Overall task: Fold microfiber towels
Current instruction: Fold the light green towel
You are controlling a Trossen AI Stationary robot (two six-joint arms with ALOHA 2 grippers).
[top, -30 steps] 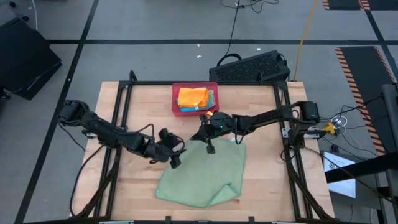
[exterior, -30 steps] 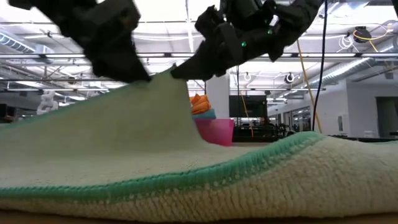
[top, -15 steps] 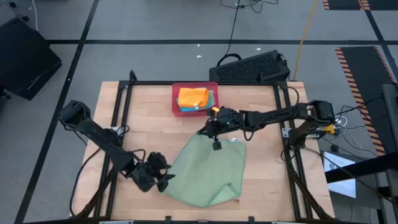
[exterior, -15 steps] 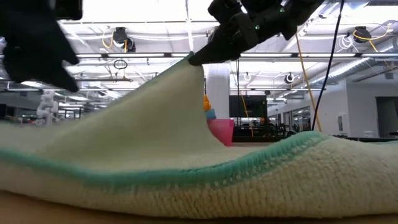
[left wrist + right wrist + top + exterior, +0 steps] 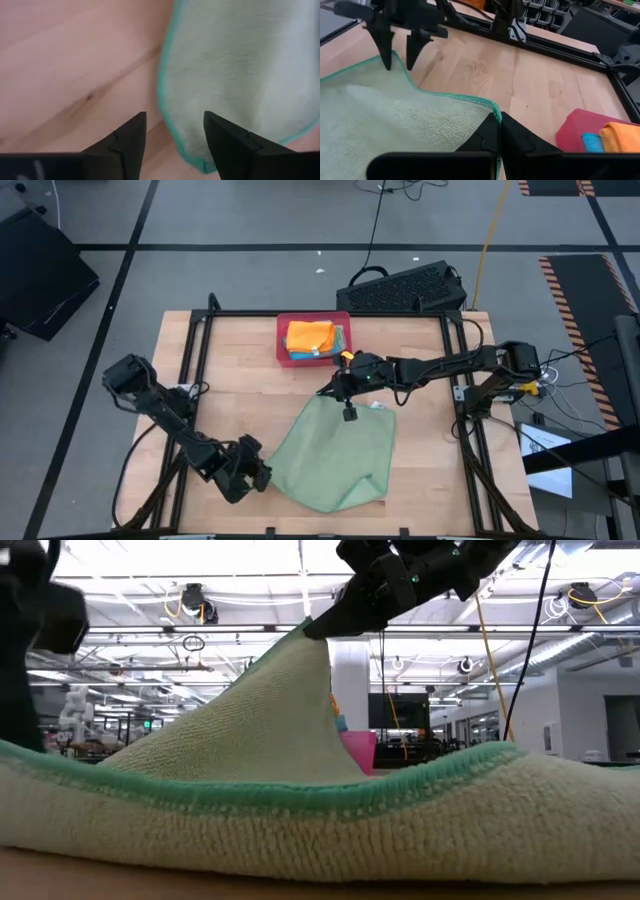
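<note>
Left jaws dropped to near corner; right jaws pinch far corner aloft.

Left gripper (image 5: pixel 247 471) has swung from beside the right one to the worktop (image 5: pixel 230 370), jaws apart and empty, straddling the teal hem of the light-green towel (image 5: pixel 335 455). Right gripper (image 5: pixel 345 392) stays clenched on the far corner, tenting the cloth. Beyond it, the pink tray (image 5: pixel 283 340) holds orange and blue towels (image 5: pixel 311 339). Likely next: grasp the near corner for a fold.

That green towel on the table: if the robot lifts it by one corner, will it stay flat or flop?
Probably flop: the green towel already drapes from the corner the right gripper pinches. Its thick pile suggests it grips rather than slides. The open left gripper hovers at its edge.
</note>
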